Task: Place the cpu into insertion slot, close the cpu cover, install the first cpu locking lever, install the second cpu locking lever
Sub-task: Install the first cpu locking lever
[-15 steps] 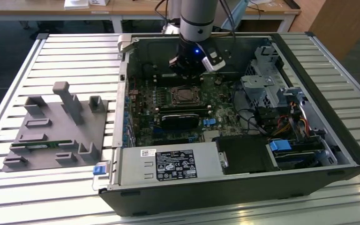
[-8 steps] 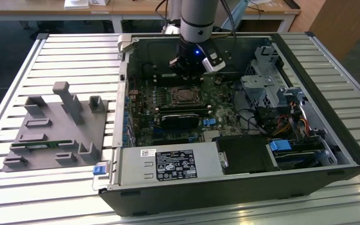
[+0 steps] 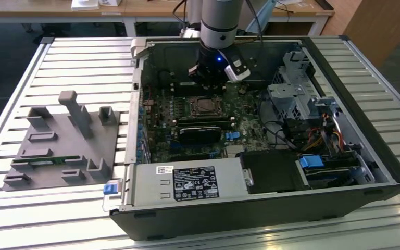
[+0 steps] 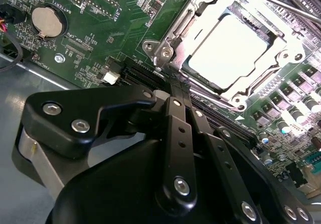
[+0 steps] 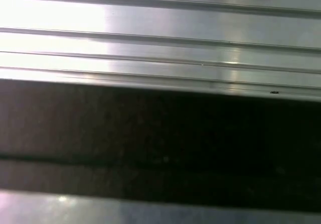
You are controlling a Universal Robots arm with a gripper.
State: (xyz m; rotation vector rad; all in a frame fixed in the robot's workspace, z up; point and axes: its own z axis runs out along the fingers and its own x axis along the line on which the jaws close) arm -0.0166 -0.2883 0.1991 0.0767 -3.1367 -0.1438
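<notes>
Black gripper (image 4: 173,91) fingers pressed together, holding nothing, hover beside the cpu cover (image 4: 193,30) over the cpu (image 4: 235,48).

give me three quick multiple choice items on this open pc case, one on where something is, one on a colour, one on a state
1. In the exterior view, where is the gripper?
A. over the grey fixture block
B. inside the case, just beyond the insertion slot
C. over the power supply box

2. What colour is the motherboard?
A. green
B. red
C. white

3. What state is the cpu in?
A. held in the gripper
B. lying on the slatted table
C. seated in the insertion slot, with the cpu cover down around it

Answers: 1 B, the arm hangs in the case by the socket. 2 A, the board is green in the second wrist view. 3 C, the silver chip top shows through the cover's window.
</notes>
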